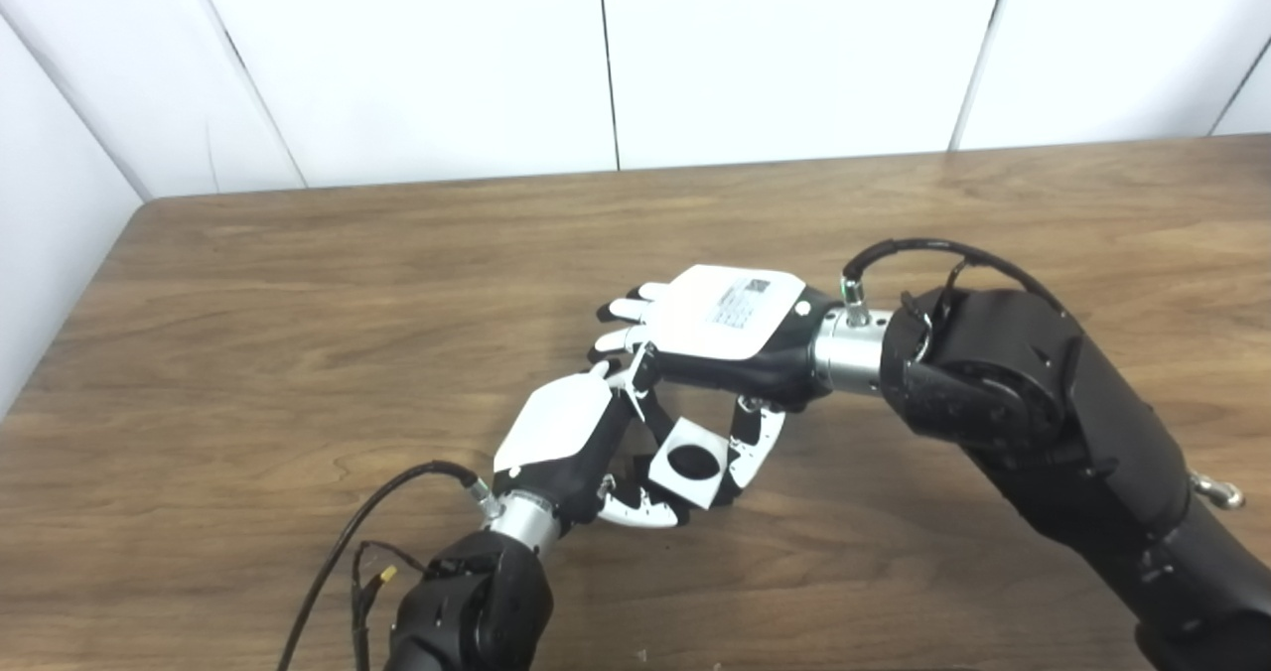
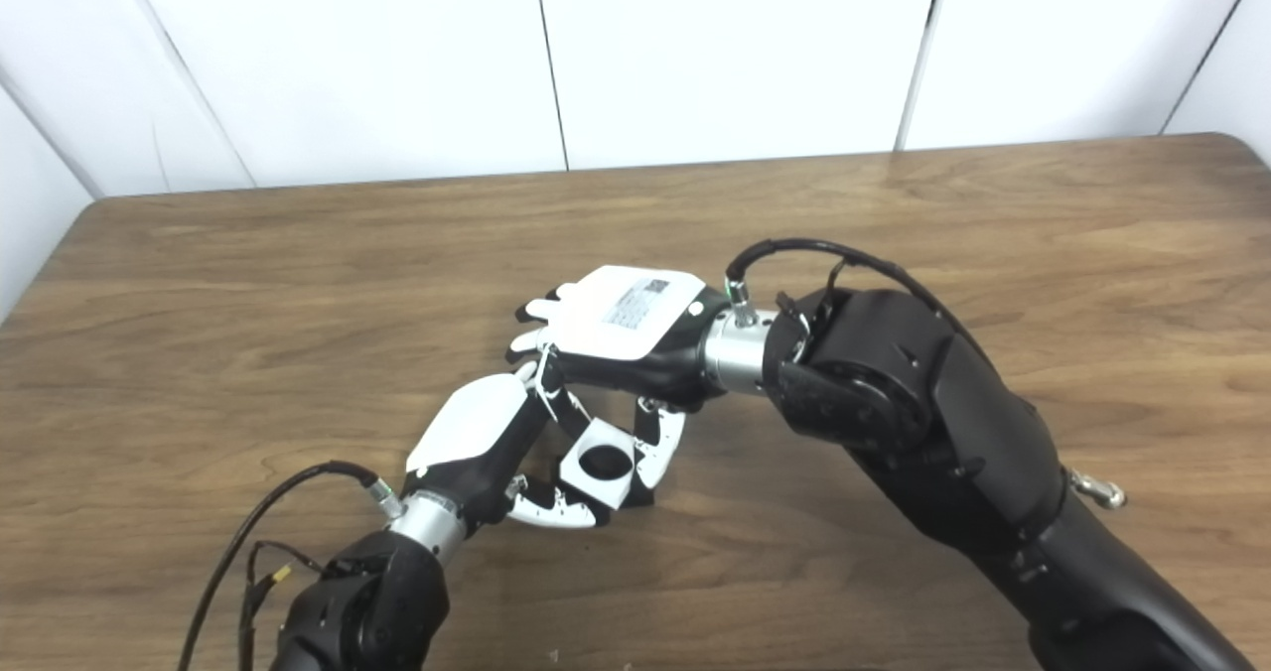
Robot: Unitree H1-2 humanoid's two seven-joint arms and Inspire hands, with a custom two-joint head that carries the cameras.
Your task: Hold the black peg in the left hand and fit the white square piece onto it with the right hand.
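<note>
A: Status? Both hands are bunched at lower centre of frame.

B: The white square plastic piece with a round dark hole (image 1: pixel 692 464) sits between them. The right hand (image 1: pixel 730 329) is palm down over it, its thumb (image 1: pixel 757 443) against the piece's right edge, so it looks pinched there. The left hand (image 1: pixel 568 443) is curled under and beside it, a finger (image 1: pixel 645 514) along the lower edge.

A: Black peg?

B: Can't pick it out. The hole reads dark; whether that's the peg inside or just shadow, can't tell. So I can't say what the left hand is closed on.

A: Advice for the fit?

B: Left hand steady, piece square to the peg axis, push straight, no rocking.

A: Any bins or trays?

B: None. Only the brown wood-grain table (image 1: pixel 298 294).
</note>
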